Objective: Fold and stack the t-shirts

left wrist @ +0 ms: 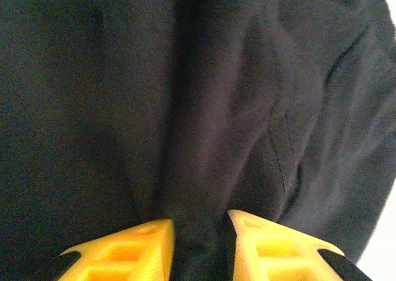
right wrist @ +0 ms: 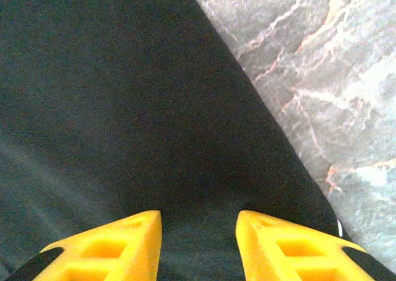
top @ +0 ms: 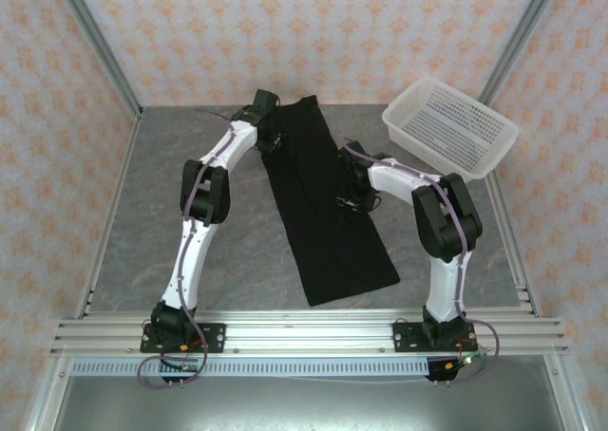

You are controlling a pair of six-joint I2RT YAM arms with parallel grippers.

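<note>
cross-fold is beginning: left gripper [left wrist: 198, 224] is pinching the t-shirt [top: 323, 213] near the table's [top: 171, 184] far edge; right gripper [right wrist: 198, 218] is sitting half-open on it, hold unclear. next is calling for both opening together.

This is a robot lab — a small test booth, not a real room. Two white and black robot arms, the left arm [top: 190, 255] and the right arm [top: 443, 279], are bolted to silver metal rails [top: 304, 334] at the near edge of a grey stone-look surface [top: 161, 194]. Thin walls [top: 285, 32] with orange flower paper stand round it, held by bare metal posts [top: 95, 37] — and loose wires [top: 144, 374] hang by the arm bases.
</note>
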